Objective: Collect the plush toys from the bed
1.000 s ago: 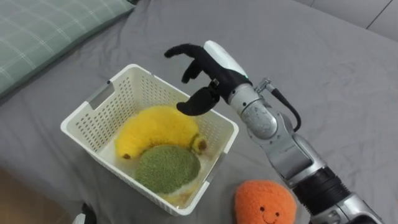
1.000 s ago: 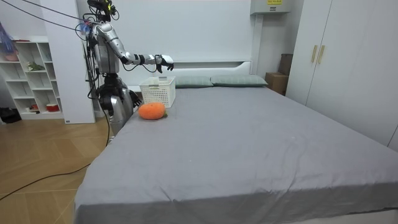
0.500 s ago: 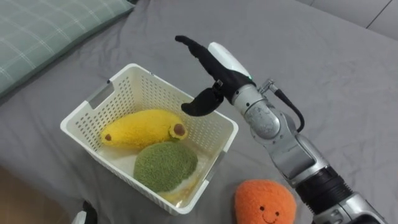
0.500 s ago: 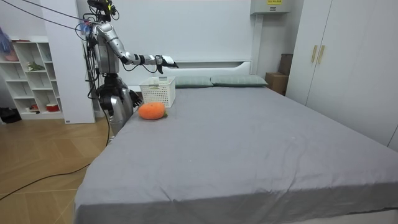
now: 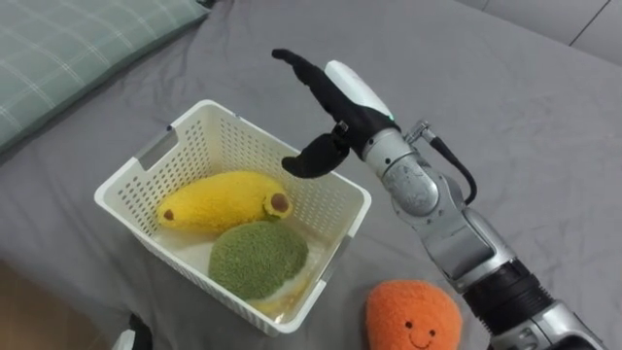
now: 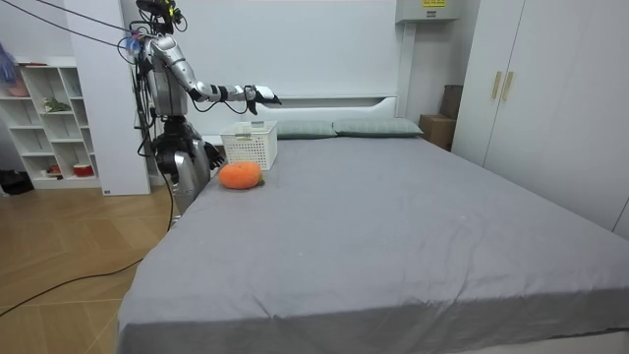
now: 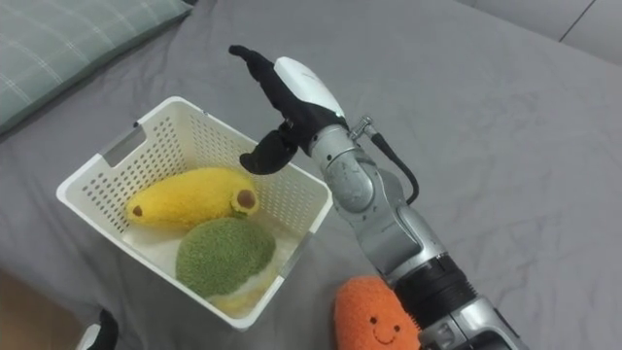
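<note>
The fingers (image 5: 294, 66) of the right hand (image 5: 340, 102) are held straight and wide apart, with nothing gripped. Just beneath them the far rim of a white basket (image 5: 146, 167) is seen. Below and to their left, inside the basket, a yellow banana toy (image 5: 219, 201) is laid against a green round toy (image 5: 258, 260). Well behind the fingers, beside the forearm, an orange plush toy (image 5: 413, 316) is left on the grey bed (image 5: 515, 126). Far to their left a checked pillow (image 5: 68, 49) is seen. A sliver of the left hand (image 5: 134, 332) is seen at the lower edge.

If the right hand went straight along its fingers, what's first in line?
Looks free: right hand, open above the white basket, points over bare grey bedsheet. Green pillow lies roughly that way; depth unclear.
</note>
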Tool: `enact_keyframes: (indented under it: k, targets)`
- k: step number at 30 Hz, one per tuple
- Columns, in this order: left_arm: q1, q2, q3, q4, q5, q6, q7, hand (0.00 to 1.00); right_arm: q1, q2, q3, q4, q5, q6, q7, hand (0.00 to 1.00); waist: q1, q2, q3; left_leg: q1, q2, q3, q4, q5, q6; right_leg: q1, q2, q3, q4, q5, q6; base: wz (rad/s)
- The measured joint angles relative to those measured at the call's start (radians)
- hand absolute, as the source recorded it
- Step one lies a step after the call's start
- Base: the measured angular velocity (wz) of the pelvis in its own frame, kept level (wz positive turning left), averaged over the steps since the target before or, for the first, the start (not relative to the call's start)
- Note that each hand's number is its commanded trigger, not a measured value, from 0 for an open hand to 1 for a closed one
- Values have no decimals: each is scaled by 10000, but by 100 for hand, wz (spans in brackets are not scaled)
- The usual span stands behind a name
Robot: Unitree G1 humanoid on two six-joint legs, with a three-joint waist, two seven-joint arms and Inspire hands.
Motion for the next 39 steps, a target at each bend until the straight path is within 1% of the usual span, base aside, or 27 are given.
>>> enact_keyframes:
  k: [5, 7, 10, 11, 12, 13, 16, 19, 20, 22, 23, 24, 27, 31, 33, 36, 39]
  targets:
    - [1, -25, -21, 0, -33, 0, 1, 0, 0, 2, -273, 0, 45, -89, -213, 0, -39, 3, 2, -9, 0, 10, -4, 0, 0, -7, 0, 4, 0, 0, 0, 0]
    - [16, -57, -26, 13, -115, 1, 48, 0, 31, -19, -336, 6, 202, -90, -329, 0, -113, 13, 8, 7, -6, 10, -5, 0, 0, 11, -2, 3, -3, 0, 0, 0]
    - [51, -74, 66, 49, -118, 12, 166, 0, 384, -70, -371, 10, 407, -132, -432, 0, -240, 40, 28, 137, -5, 20, -7, 1, 2, 138, 3, 19, -20, 0, 0, 0]
    - [57, -95, 91, 51, -119, 14, 196, 0, 537, -166, -418, 57, 606, -169, -433, 0, -294, 97, 67, 156, 3, 8, -11, 1, 2, 162, 2, 12, -18, -1, 2, 0]
    - [64, -105, 92, 51, -118, 16, 241, 0, 606, -258, -477, 108, 921, -169, -433, 0, -403, 94, 66, 150, 1, 5, -12, 1, 3, 160, -1, 12, -19, -1, 2, 3]
    - [90, -105, 93, 51, -118, 16, 259, 0, 666, -269, -541, 108, 1072, -170, -433, 0, -467, 118, 77, 152, -1, -2, -11, 1, 2, 164, -3, 11, -15, -1, 2, 0]
    - [157, -122, 89, 51, -114, 49, 281, 0, 1102, -293, -1039, 116, 1643, -214, -467, 0, -641, 215, 89, 165, -5, 94, -6, 3, 5, 159, -1, 39, -7, -1, 1, -2]
    - [296, -178, 91, 50, -142, 88, 317, 0, 1630, -299, -1531, 117, 1657, -210, -490, 0, -912, 337, 47, 168, -1, 121, 0, 6, 10, 153, -16, 36, 0, -1, 1, 0]
    - [359, -176, 92, 50, -151, 105, 353, 0, 1797, -318, -1596, 117, 1662, -193, -495, 0, -1031, 375, 38, 168, -3, 130, -1, 9, 14, 149, -16, 63, 5, -1, 1, -5]
    - [427, -169, 99, 49, -162, 194, 403, 0, 2019, -353, -1614, 119, 1655, -175, -494, 0, -1159, 413, 20, 172, -1, 170, 3, 9, 14, 137, -4, 134, 4, -1, 1, -7]
    - [454, -216, 181, 45, -160, 235, 461, 0, 2126, -359, -1619, 157, 1655, -173, -494, 0, -1243, 437, 0, 173, 1, 218, 1, 9, 14, 129, 2, 175, 4, -1, 1, -9]
    - [475, -268, 212, 46, -161, 266, 523, 0, 2246, -357, -1640, 217, 1687, -173, -494, 0, -1266, 472, -23, 191, 0, 273, -2, 8, 14, 128, 10, 251, 1, 0, 0, -10]
    - [499, -326, 221, 44, -243, 273, 572, 0, 2561, -335, -1838, 467, 2042, -169, -535, 0, -1291, 556, -104, 250, 1, 326, -5, 9, 15, 146, 6, 295, 12, 1, -1, -5]
    - [530, -310, 236, 59, -317, 267, 590, 0, 3024, -379, -1888, 895, 2254, -198, -708, 0, -1310, 561, -131, 432, 0, 341, -16, 9, 15, 311, 13, 308, 18, 1, -1, 0]
    - [532, -300, 264, 141, -331, 216, 603, 0, 3440, -454, -1908, 1423, 2307, -259, -793, 0, -1353, 537, -148, 456, 1, 337, -20, 8, 15, 332, 2, 314, 39, 1, 0, 0]
    - [544, -302, 326, 142, -331, 198, 679, 0, 4056, -499, -1927, 1594, 2322, -258, -846, 0, -1468, 537, -148, 378, 1, 353, -15, 6, 19, 244, -3, 406, 140, 0, -1, -5]
    - [552, -295, 369, 142, -351, 193, 787, 0, 4130, -534, -1928, 1593, 2361, -259, -864, 0, -1628, 547, -148, 332, 1, 450, -9, 7, 20, 145, 14, 573, 181, 6, -12, -13]
